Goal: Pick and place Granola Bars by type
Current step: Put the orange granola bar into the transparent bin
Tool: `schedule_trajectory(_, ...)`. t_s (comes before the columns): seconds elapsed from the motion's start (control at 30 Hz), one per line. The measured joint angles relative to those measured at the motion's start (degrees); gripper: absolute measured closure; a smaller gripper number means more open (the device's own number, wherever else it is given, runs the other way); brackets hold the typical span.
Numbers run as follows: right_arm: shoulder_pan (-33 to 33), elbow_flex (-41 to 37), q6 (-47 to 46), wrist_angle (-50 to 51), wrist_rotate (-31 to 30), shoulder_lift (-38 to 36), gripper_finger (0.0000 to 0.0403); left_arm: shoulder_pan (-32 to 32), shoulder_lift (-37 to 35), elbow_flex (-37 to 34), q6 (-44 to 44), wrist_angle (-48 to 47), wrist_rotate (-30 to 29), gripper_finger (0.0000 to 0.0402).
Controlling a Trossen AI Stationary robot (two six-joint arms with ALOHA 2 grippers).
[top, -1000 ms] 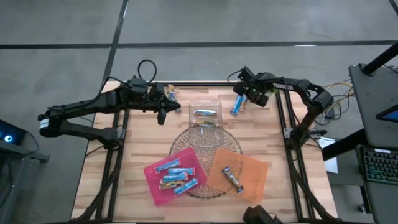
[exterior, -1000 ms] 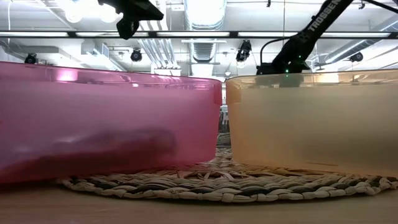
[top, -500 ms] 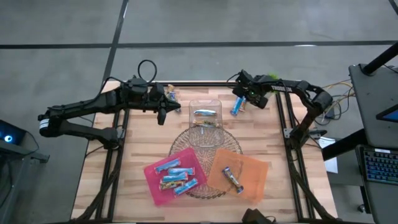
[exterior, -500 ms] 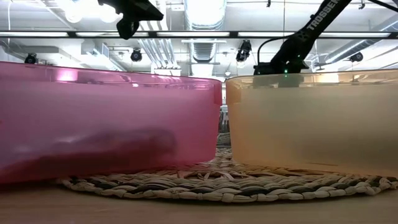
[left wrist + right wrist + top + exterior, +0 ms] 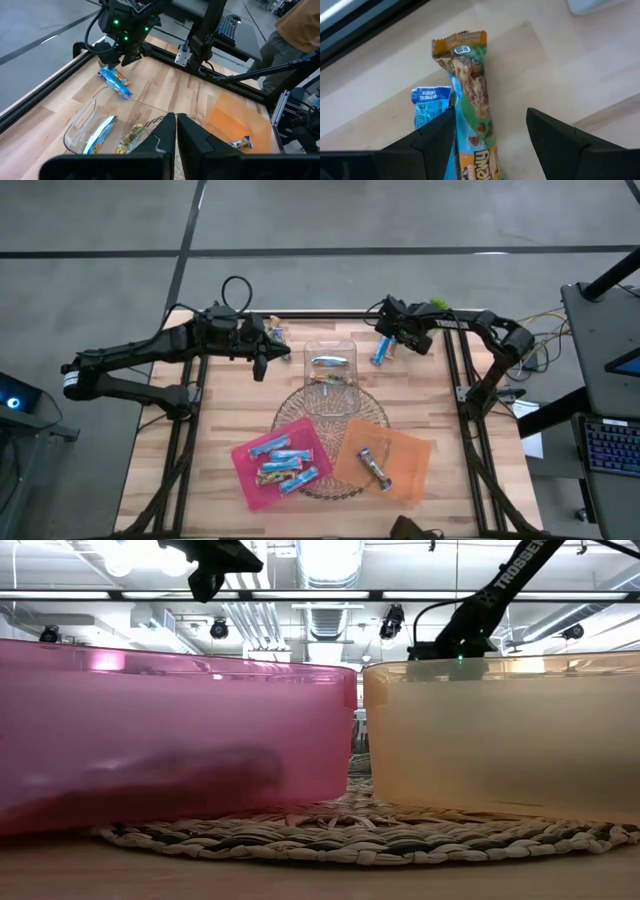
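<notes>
**Right hand over 2 bars at 1 o'clock**

The right hand [image 5: 490, 135], released, straddles a bar lettered "ewy" [image 5: 472, 100] on the table [image 5: 230, 395]; a blue bar [image 5: 431, 105] lies beside. The pink tray [image 5: 245, 480] holds perhaps 4. The left hand [image 5: 176, 135] is clenched, empty.

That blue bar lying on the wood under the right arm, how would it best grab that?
Across the narrow middle of the blue bar, from straight above. It lies flat on the table, long and thin, so pinching its long sides fits; the crimped ends are flimsy. The right pincer hovers open at its far end, and a second bar lies against it, so one finger has little room.
</notes>
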State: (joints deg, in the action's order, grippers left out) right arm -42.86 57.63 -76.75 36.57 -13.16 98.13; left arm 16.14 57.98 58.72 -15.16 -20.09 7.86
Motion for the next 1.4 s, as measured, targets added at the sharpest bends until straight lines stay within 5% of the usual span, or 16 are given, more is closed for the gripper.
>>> schedule_trajectory(0.83,2.6,0.1,-1.1,-1.3,-0.5,4.7,0.0172,0.0,0.0,0.0,-0.3,-0.2,0.0,0.0401)
schedule_trajectory(1.4,2.9,0.0,-1.3,-1.0,1.1,4.1,0.0316,0.0,0.0,0.0,-0.3,0.0,0.0,0.0401)
